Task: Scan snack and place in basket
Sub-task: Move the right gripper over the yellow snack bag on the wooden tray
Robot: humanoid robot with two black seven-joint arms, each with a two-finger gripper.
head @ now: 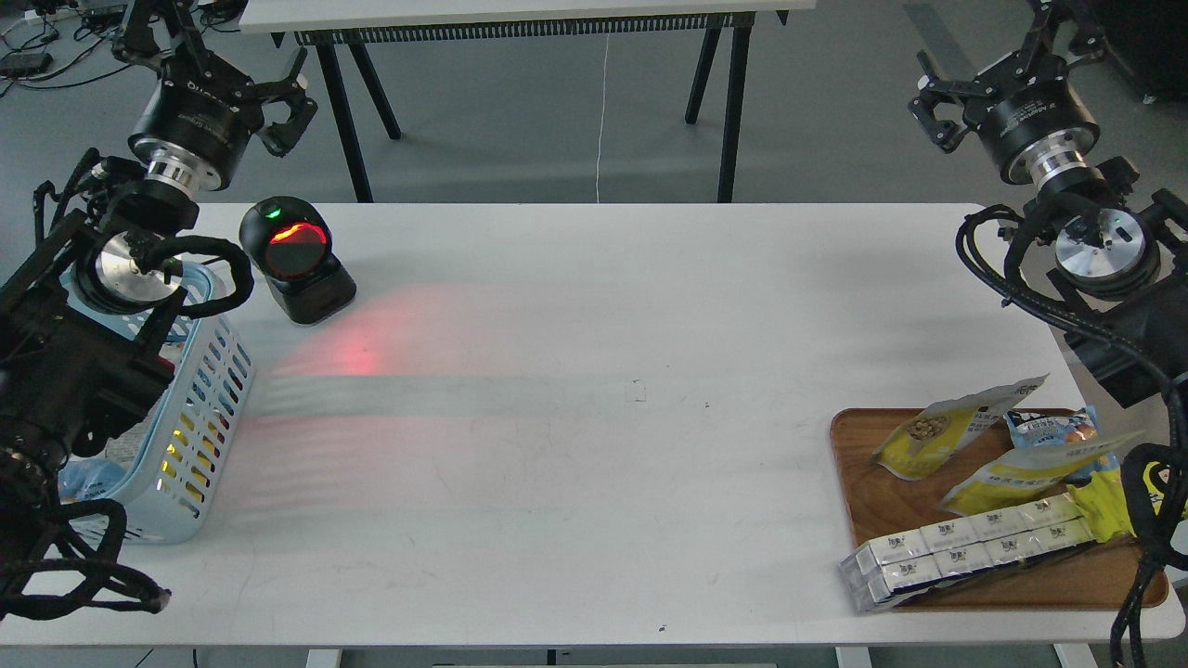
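Step judged: pre-pick, nothing grasped, nothing scanned yet.

Near, right side: wooden tray (863,436) at the table (594,371) corner, crowded. A white multipack of small cartons (965,552) is laid across its front edge. Behind that a second yellow-and-white pouch (1030,478) and a small blue packet (1049,431) are seen, partly overlapped. The snack (937,431), the yellow pouch with the bean picture, is lying tilted at the tray's back left, picture side up, its top corner just beside the blue packet.

Near, left side: basket (218,390) at the table's left edge, largely covered by the left arm; some items can be made out inside, not identifiable.

Further back: scanner (295,260), window lit red, red glow cast across the table toward the centre.

Far: left gripper (288,111) is raised above and behind the basket, fingers spread, nothing held. Right gripper (937,107) is raised past the table's far right corner, well apart from the tray, fingers spread, nothing held or touched.

Next move, as judged: right arm to be brought down and forward over the snack, gripped at its free left edge to avoid the neighbouring packets, then presented printed side to the scanner window.
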